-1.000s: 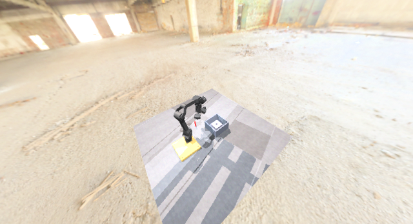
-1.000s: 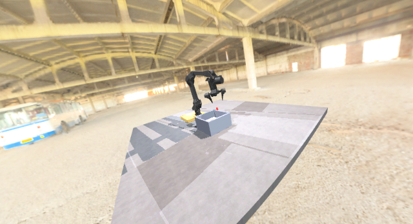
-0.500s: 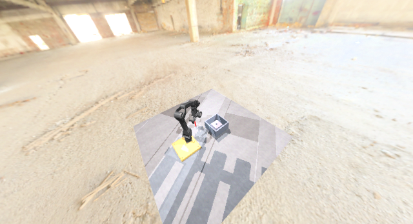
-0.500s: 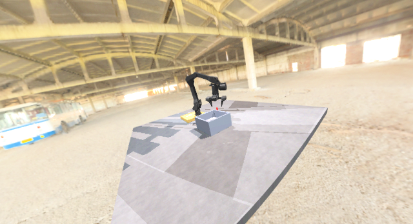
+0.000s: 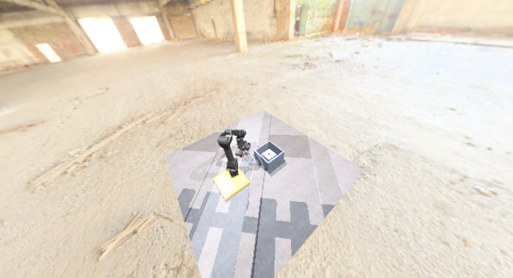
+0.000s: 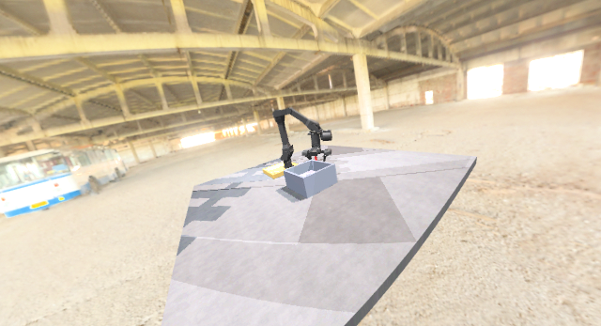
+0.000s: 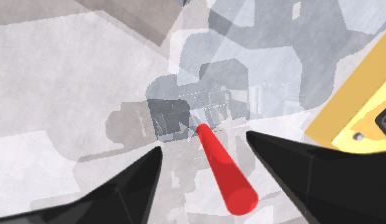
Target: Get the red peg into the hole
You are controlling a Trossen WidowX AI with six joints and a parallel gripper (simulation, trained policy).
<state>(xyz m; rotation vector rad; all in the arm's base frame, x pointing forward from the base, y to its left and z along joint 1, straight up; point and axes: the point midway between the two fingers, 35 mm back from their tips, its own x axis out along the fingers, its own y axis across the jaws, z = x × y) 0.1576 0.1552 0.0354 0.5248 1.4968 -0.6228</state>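
The red peg [image 5: 243,155] [image 6: 315,158] [image 7: 228,175] stands upright on the tabletop, outside the box. In the wrist view its top end is nearest the camera. My gripper [image 5: 243,151] [image 6: 316,157] [image 7: 203,143] points down over the peg and is open. The two black fingers stand on either side of the peg with a gap on each side. The open grey-blue box [image 5: 272,163] [image 6: 323,179] stands beside the gripper. The white plate [image 5: 265,154] [image 6: 307,174] lies at its bottom, and its dark hole shows in the top view.
The yellow base plate [image 5: 228,187] [image 6: 273,172] [image 7: 326,131] carries the arm and shows at the right in the wrist view. The grey tabletop [image 5: 333,162] [image 6: 263,270] is patterned with shadows and reflections. The box walls rise between the peg and the hole plate.
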